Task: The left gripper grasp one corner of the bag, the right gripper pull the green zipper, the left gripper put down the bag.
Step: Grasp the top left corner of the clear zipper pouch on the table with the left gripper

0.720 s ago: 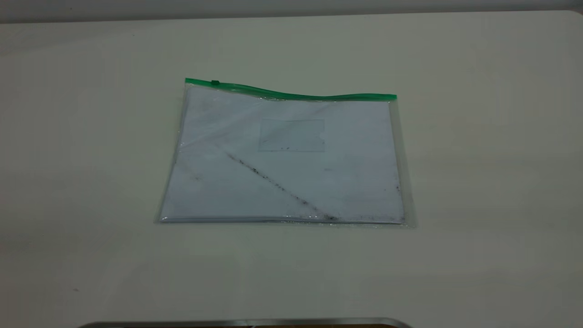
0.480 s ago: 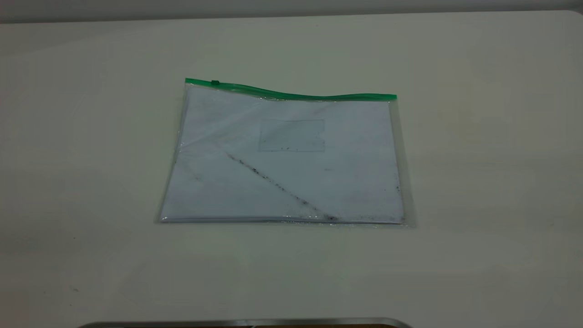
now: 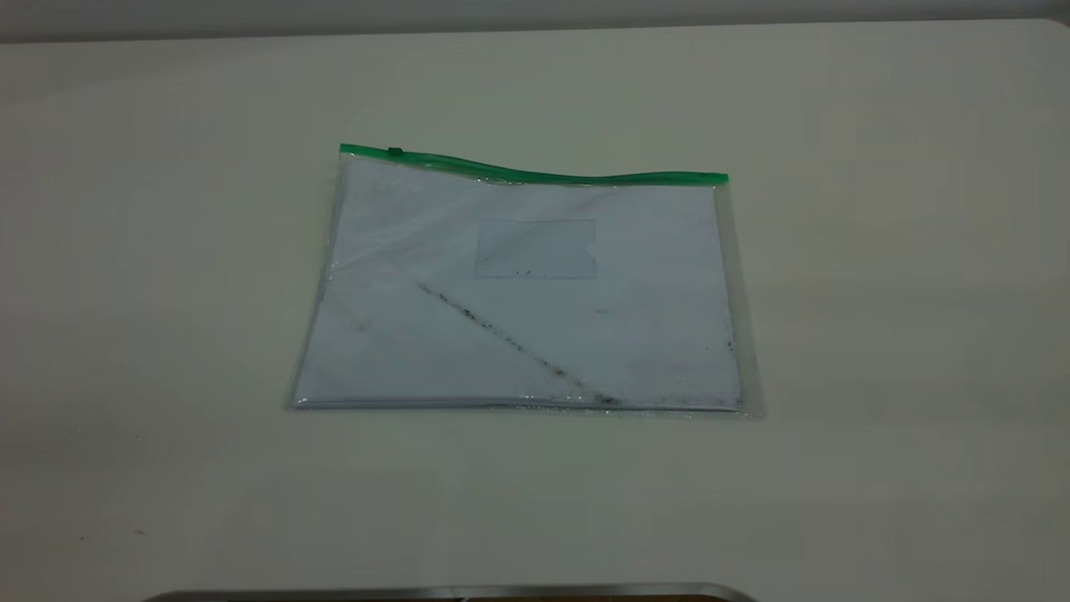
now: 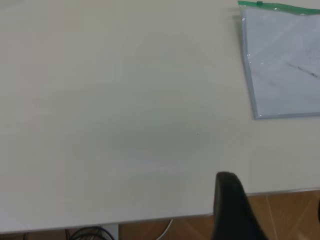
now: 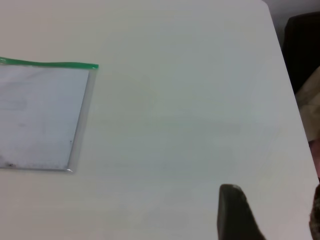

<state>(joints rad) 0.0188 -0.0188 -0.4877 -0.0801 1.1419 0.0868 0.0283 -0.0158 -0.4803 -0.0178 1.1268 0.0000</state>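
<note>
The bag [image 3: 518, 293] lies flat in the middle of the table, with white paper and a dark diagonal smudge inside. Its green strip [image 3: 535, 174] runs along the far edge. The green zipper [image 3: 394, 151] sits near the strip's left end, by the left corner [image 3: 343, 149]. Neither gripper shows in the exterior view. In the left wrist view the left gripper [image 4: 272, 197] is open and empty over the table's edge, well apart from the bag [image 4: 285, 60] and the zipper [image 4: 258, 4]. In the right wrist view the right gripper [image 5: 272, 202] is open and empty, far from the bag [image 5: 40, 115].
The white table [image 3: 878, 334] extends on all sides of the bag. A metal edge [image 3: 451, 592] lies at the front of the exterior view. Wooden floor [image 4: 285, 215] and cables [image 4: 90, 232] show past the table edge. A dark object [image 5: 302, 45] stands beyond the table's side.
</note>
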